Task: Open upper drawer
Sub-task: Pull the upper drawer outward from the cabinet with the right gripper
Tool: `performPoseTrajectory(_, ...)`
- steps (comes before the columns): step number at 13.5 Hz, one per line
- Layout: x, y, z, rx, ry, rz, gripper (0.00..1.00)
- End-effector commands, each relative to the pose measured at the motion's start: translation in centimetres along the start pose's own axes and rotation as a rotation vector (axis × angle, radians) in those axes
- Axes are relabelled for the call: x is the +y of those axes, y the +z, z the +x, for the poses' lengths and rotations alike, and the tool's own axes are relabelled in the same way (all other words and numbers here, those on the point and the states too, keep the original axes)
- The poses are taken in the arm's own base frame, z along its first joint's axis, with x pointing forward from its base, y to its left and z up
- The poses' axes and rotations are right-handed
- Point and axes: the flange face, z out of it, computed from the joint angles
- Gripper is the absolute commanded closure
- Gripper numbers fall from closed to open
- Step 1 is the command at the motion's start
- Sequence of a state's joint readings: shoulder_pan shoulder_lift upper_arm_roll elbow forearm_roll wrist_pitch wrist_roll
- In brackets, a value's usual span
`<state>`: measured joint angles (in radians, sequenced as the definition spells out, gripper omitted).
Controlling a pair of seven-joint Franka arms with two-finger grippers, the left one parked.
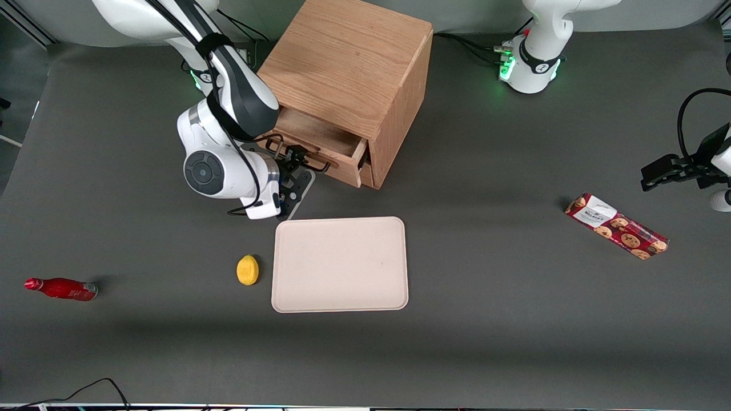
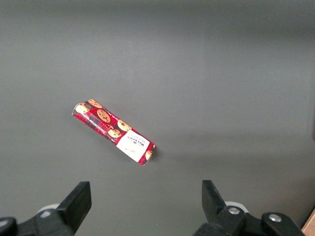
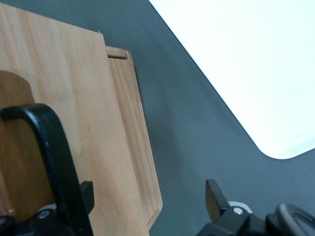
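The gripper (image 3: 147, 199) sits at the front of the upper drawer (image 1: 320, 140), its jaws spread wide with the dark bar handle (image 3: 54, 152) running past one finger (image 3: 84, 196) and nothing pinched between them. The drawer stands partly pulled out of the oak cabinet (image 1: 351, 63) on the dark grey desk (image 1: 485, 171). Nearer the front camera lie a pale tray (image 1: 340, 264) and a lemon (image 1: 247, 269) beside it, a red bottle (image 1: 61, 289) toward the working arm's end and a cookie packet (image 1: 617, 226) toward the parked arm's

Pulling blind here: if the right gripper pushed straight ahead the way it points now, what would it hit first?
Likely the upper drawer, on its wooden front near the edge; its dark handle crosses one finger. The open gripper has its other finger lined up with bare table. Depth unclear.
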<state>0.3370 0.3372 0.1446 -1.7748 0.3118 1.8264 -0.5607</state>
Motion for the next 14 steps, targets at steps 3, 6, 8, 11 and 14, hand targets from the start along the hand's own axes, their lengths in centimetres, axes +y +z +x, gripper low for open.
performPoseTrajectory(3, 2.8, -0.8, 0.2, 0.014, -0.054, -0.02, 0.0)
performPoseTrajectory(6, 4.7, -1.3, -0.3, 0.021, -0.058, -0.025, 0.0)
performPoseTrajectory(8, 5.5, -1.9, -0.4, 0.024, -0.055, -0.038, 0.0)
performPoseTrajectory(11, 7.7, -2.5, -0.6, 0.039, -0.069, -0.041, 0.0)
performPoseTrajectory(14, 8.7, -3.1, -0.8, 0.051, -0.061, -0.044, 0.0)
